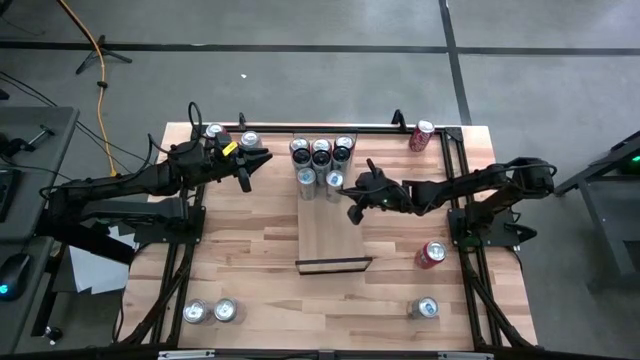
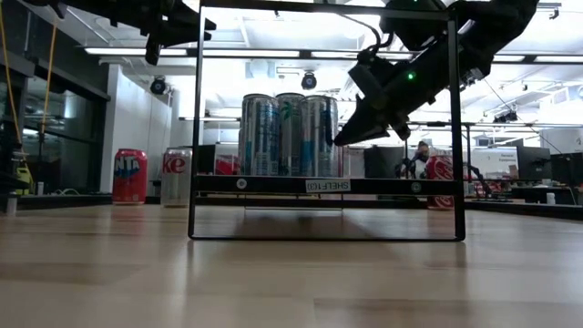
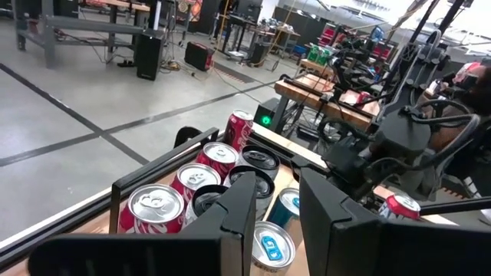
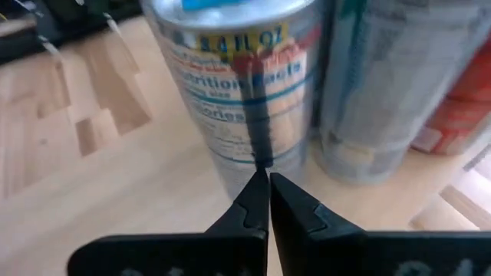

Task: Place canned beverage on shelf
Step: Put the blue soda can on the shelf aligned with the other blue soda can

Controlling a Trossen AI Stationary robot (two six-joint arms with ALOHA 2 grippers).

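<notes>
right gripper hovers over the shelf, its fingers pressed together on nothing, tips just beside the nearest silver-and-blue can. in the right wrist view the closed tips meet directly in front of that can's label, which suggests a nudge to tidy the row rather than a pickup. the cans stand upright in a tight cluster at the shelf's far end, packed that way, i judge, to leave the near part of the board free. the right arm reaches in from the table's right edge, forearm low and roughly level, wrist tilted down towards the cans. left gripper waits raised near the table's far left corner, fingers nearly closed and holding nothing. more cans lie scattered elsewhere: a red one standing upright near the right edge and two at the near left corner.
</notes>
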